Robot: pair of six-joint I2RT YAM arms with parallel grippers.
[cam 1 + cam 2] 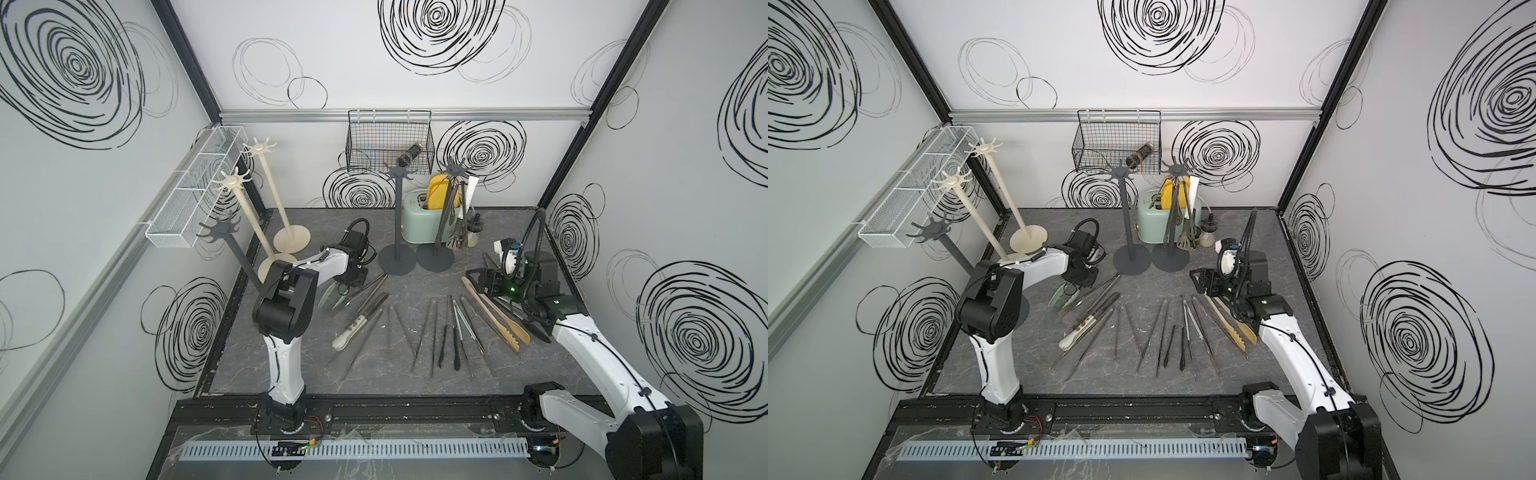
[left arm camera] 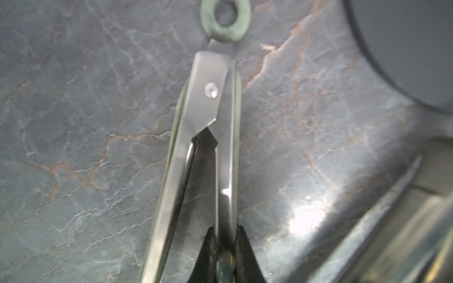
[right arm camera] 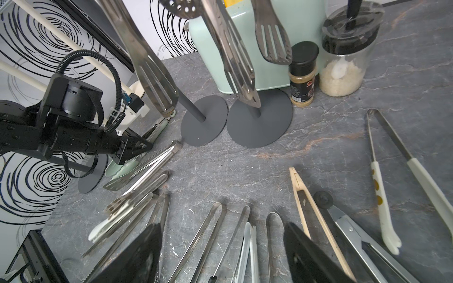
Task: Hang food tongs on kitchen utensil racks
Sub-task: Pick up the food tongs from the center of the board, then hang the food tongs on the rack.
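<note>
The left gripper point(image 2: 226, 247) pinches one arm of the steel tongs point(image 2: 208, 98) on the table point(image 2: 73, 122) beside a rack's base point(image 2: 404, 49); stiff, light and slick, they seem best held near the hinge, while the right gripper point(image 3: 220, 227) hangs spread wide.

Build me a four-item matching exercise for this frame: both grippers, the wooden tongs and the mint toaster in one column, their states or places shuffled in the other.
Column A
1. left gripper
2. right gripper
3. wooden tongs
4. mint toaster

Column B
a. lying flat on the table
b. open, holding nothing
c. standing upright at the back
d. shut on one arm of the green-ringed steel tongs

Pairs: 1-d, 2-b, 3-a, 4-c
</note>
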